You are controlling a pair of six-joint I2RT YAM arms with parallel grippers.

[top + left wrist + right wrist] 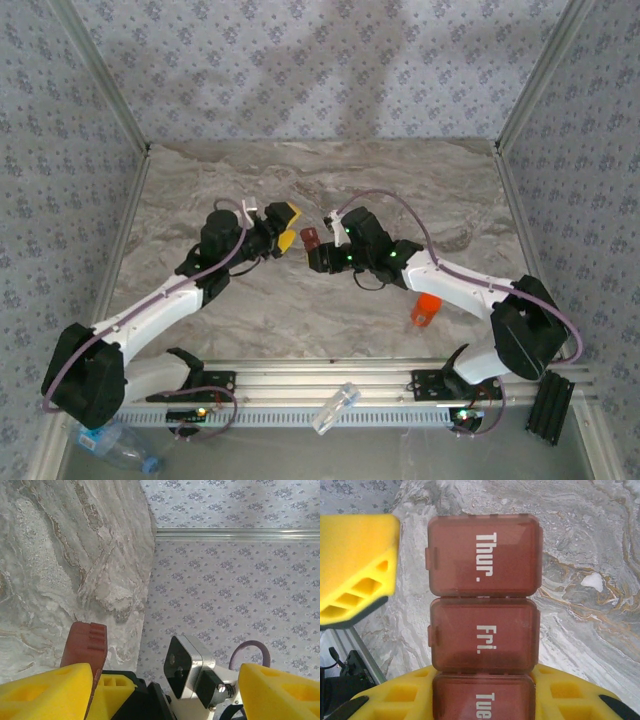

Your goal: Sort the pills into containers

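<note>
Reddish-brown pill organizer [484,605], lids marked Thur., Fri., Tue, sits over the middle of the marble desk [250,320], clamped at its Tue end between the right fingers [400,697]. Yellow left fingers [280,690] are spread apart, one just beside the organizer's far end, contact unclear. Orange pill bottle [425,310] lies on the desk beside the right arm [460,285], apart from the organizer.

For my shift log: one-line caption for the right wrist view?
Right fingers hold a brown pill organizer, lids reading Thur., Fri., Tue, over the marble table.
</note>
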